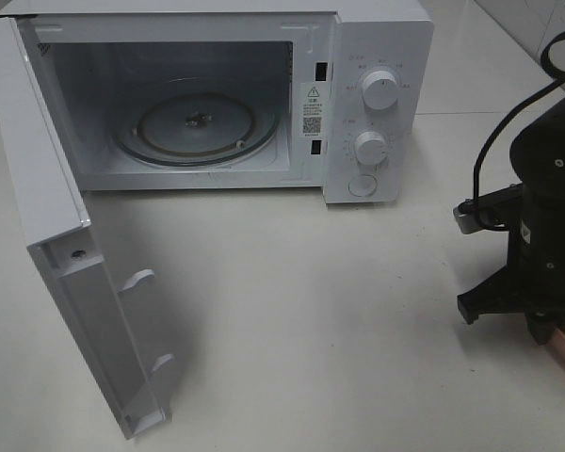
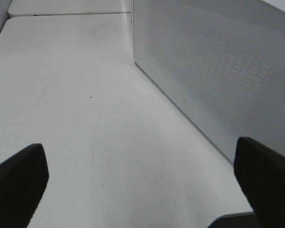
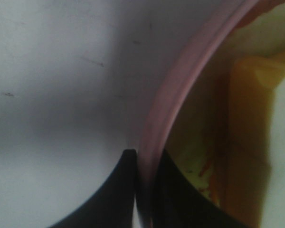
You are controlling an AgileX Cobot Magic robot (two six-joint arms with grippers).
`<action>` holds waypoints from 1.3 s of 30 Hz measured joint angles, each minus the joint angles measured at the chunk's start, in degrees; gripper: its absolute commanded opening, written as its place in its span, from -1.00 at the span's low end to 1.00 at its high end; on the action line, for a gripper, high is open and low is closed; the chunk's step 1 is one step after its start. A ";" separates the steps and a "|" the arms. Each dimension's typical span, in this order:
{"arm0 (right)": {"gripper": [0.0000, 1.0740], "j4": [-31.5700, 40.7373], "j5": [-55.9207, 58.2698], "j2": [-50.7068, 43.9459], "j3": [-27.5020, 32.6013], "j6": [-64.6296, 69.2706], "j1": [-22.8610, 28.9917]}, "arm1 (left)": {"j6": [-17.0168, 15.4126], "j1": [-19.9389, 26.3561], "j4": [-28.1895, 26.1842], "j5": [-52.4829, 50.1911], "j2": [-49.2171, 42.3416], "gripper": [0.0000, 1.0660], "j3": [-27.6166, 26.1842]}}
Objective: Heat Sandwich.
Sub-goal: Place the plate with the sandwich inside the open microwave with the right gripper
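Right wrist: right end effector (image 3: 145, 190) clamped on plate (image 3: 180, 90) rim, sandwich (image 3: 247, 142) on plate. Left end effector (image 2: 142, 175) wide open above bench (image 2: 85, 95), beside microwave (image 2: 218, 71); door (image 1: 66, 282) open.

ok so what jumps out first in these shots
The white microwave at the back of the table stands with its door swung wide open and its glass turntable bare. At the right edge of the high view, the right gripper pinches the rim of a pink plate that carries the sandwich.
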 measured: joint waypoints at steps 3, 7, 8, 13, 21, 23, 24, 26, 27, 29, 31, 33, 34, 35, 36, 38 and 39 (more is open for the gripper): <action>-1.00 -3.09 1.72 -1.32 0.00 2.69 1.38 | 0.00 0.00 0.00 0.00 0.00 0.88 0.00; -1.00 -4.70 3.15 -1.32 0.00 4.58 3.21 | 0.00 0.00 0.00 0.00 0.00 0.88 0.00; -1.00 -4.70 3.15 -1.32 0.00 4.58 3.21 | 0.00 0.00 0.00 0.00 0.00 0.88 0.00; -1.00 -7.28 4.93 -1.66 0.06 6.53 5.67 | 0.00 0.00 0.00 0.00 0.00 0.88 0.00; -1.00 -9.51 8.31 -6.07 0.74 7.39 9.91 | 0.00 0.00 0.00 0.00 0.00 0.88 0.00; -1.00 -9.63 8.65 -7.28 1.20 7.39 11.00 | 0.00 0.00 0.00 0.00 0.00 0.88 0.00; -1.00 -9.63 8.82 -8.02 1.55 7.39 11.86 | 0.00 0.00 0.00 0.00 0.00 0.88 0.00; -1.00 -9.68 8.94 -8.82 1.89 7.39 12.49 | 0.00 0.00 0.00 0.00 0.00 0.88 0.00; -1.00 -9.68 9.11 -10.37 2.58 7.39 14.04 | 0.00 0.00 0.00 0.00 0.00 0.88 0.00; -1.00 -9.68 9.17 -11.86 3.15 7.39 15.76 | 0.00 0.00 0.00 0.00 0.00 0.88 0.00; -1.00 -9.68 9.51 -13.06 3.55 7.10 17.42 | 0.00 0.00 0.00 0.00 0.00 0.88 0.00; -1.00 -9.68 10.37 -14.32 3.78 6.70 19.42 | 0.00 0.00 0.00 0.00 0.00 0.88 0.00; -1.00 -9.63 11.52 -15.36 3.90 5.90 21.43 | 0.00 0.00 0.00 0.00 0.00 0.88 0.00; -1.00 -9.63 11.52 -15.36 3.90 5.90 21.43 | 0.00 0.00 0.00 0.00 0.00 0.88 0.00; -1.00 -9.63 11.97 -15.81 3.90 5.39 22.52 | 0.00 0.00 0.00 0.00 0.00 0.88 0.00; -1.00 -9.68 12.66 -16.62 3.90 4.76 24.47 | 0.00 0.00 0.00 0.00 0.00 0.88 0.00; -1.00 -9.68 13.41 -17.36 3.90 3.90 26.53 | 0.00 0.00 0.00 0.00 0.00 0.88 0.00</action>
